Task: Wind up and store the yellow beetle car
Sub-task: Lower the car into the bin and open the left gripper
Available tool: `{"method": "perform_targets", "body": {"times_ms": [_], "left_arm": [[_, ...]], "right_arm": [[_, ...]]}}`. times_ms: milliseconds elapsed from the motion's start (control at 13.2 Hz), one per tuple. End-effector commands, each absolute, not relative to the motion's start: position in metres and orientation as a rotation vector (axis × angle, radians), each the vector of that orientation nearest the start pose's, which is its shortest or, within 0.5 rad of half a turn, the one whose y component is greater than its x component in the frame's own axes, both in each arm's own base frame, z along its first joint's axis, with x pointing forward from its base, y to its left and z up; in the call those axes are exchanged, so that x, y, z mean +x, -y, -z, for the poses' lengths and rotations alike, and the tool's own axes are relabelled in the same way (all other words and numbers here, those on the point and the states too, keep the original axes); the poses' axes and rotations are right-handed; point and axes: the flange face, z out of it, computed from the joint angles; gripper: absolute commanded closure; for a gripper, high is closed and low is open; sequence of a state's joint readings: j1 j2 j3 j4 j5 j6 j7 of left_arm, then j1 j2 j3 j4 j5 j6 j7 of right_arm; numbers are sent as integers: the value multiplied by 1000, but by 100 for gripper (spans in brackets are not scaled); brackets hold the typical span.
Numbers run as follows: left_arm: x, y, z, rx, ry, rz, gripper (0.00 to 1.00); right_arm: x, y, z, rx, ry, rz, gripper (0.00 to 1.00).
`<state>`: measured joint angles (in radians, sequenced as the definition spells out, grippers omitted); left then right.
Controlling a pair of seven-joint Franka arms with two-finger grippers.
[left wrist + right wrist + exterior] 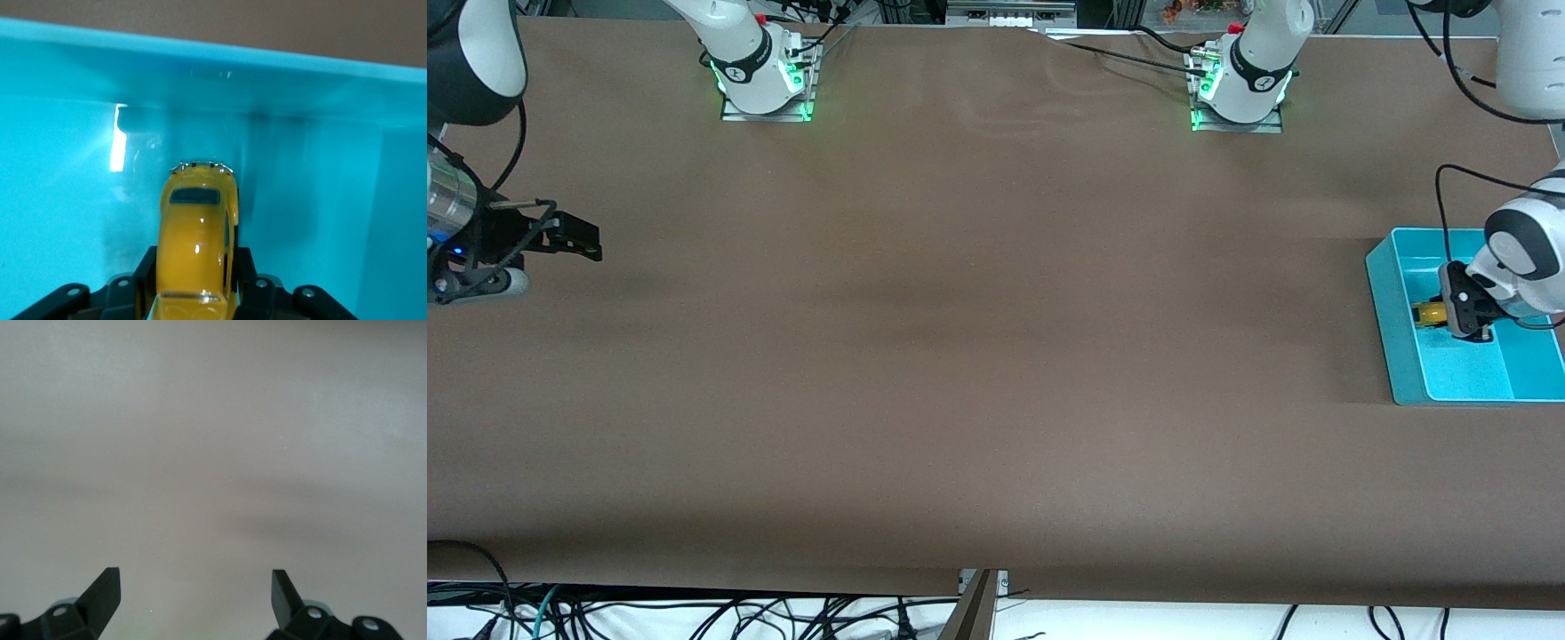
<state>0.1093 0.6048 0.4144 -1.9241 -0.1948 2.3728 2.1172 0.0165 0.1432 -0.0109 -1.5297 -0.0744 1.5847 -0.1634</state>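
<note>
The yellow beetle car [1429, 314] is inside the teal bin [1384, 307] at the left arm's end of the table. My left gripper [1443, 316] reaches down into the bin and is opening to let go of the car. In the left wrist view the car [197, 227] sits between the two black fingers [144, 270], its nose pointing at the bin's wall [300, 73]. I cannot tell whether its wheels touch the bin floor. My right gripper [580, 237] is open and empty, waiting over the bare table at the right arm's end; it also shows in the right wrist view [195, 585].
The brown table top [978, 356] spreads between the two arms. The arm bases [765, 80] [1238, 89] stand along its edge farthest from the front camera. Cables hang below the edge nearest that camera.
</note>
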Motion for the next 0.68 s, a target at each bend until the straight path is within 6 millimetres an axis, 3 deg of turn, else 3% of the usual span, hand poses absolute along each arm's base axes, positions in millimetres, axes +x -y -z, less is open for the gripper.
{"method": "perform_targets", "body": {"times_ms": [0, 152, 303, 379, 606], "left_arm": [[548, -295, -215, -2288, -2222, -107, 0], [549, -291, -255, -2338, -2221, -53, 0], [547, -287, -319, -2428, -2147, -3, 0], [549, -284, -347, -2487, -2096, -63, 0], [564, -267, -418, -2706, -1744, -208, 0]], "right_arm": [[581, 3, -584, -3225, 286, -121, 0], [579, 2, -581, -3222, 262, -154, 0], [576, 2, -579, -3219, 122, -186, 0], [572, 0, -578, -3200, 74, -222, 0], [570, 1, -576, -3192, 58, -254, 0]]}}
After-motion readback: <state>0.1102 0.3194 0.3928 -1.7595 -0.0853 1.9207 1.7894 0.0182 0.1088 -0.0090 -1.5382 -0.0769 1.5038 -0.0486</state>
